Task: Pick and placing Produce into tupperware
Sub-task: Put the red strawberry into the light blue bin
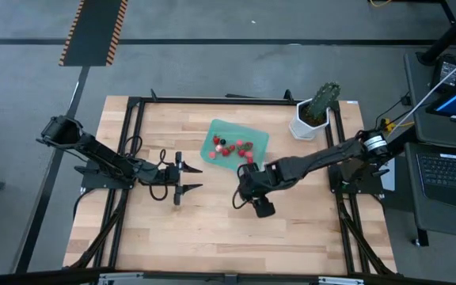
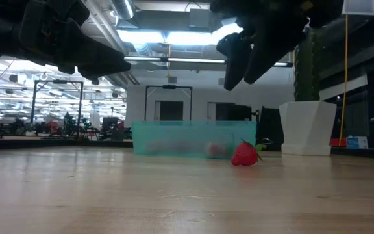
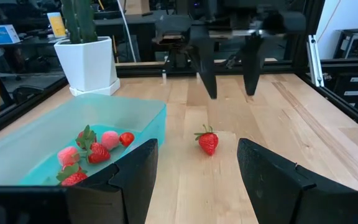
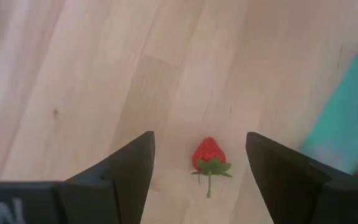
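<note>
**One strawberry left on the boards**

We work at a pale wooden table [image 1: 212, 229], with an open workshop hall behind it. Toward the far edge, near the middle, sits the teal tupperware [image 1: 256, 136], already holding a cluster of red and pink berries [image 1: 229, 148]. A green plant in a white pot [image 1: 308, 123] stands at the far right corner.

One strawberry [image 4: 208, 152] lies on the bare wood just beside the container's near wall. Our right gripper [image 3: 230, 78] hangs above it, fingers spread wide and empty, the berry framed between them in the right wrist view. Our left gripper [image 1: 190, 178] waits left of centre, also open and holding nothing.

We judge the step to be the approach for a pick. Next we need a straight descent, then a gentle close around the berry.
</note>
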